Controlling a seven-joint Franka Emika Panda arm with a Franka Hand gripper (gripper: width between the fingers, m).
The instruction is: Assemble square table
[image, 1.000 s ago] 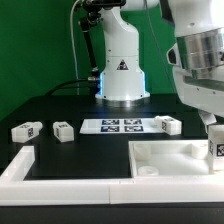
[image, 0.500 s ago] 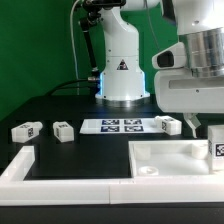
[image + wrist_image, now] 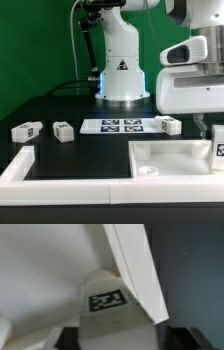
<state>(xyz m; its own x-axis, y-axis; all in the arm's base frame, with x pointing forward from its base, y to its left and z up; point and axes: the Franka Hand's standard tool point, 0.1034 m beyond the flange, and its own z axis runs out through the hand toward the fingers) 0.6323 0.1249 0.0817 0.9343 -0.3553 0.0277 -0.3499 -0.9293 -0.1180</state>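
Green backdrop and a black table fill the exterior view. At middle left lie a first leg (image 3: 25, 130) and, just beside it, a second leg (image 3: 63, 130). Past the marker board (image 3: 115, 126), a third leg (image 3: 167, 124) lies right of centre. At lower right sits the tabletop (image 3: 172, 160), with the fourth leg (image 3: 218, 150) upright at its corner, at the frame's right edge. In the wrist view the pincer (image 3: 122, 341) straddles this leg, its dark fingers (image 3: 68, 339) close on either side; whether they press it cannot be told. The leg looks light, rigid and smooth, best held across two flat opposite faces.

A triangle sign (image 3: 121, 67) stands on the robot base (image 3: 122, 88).
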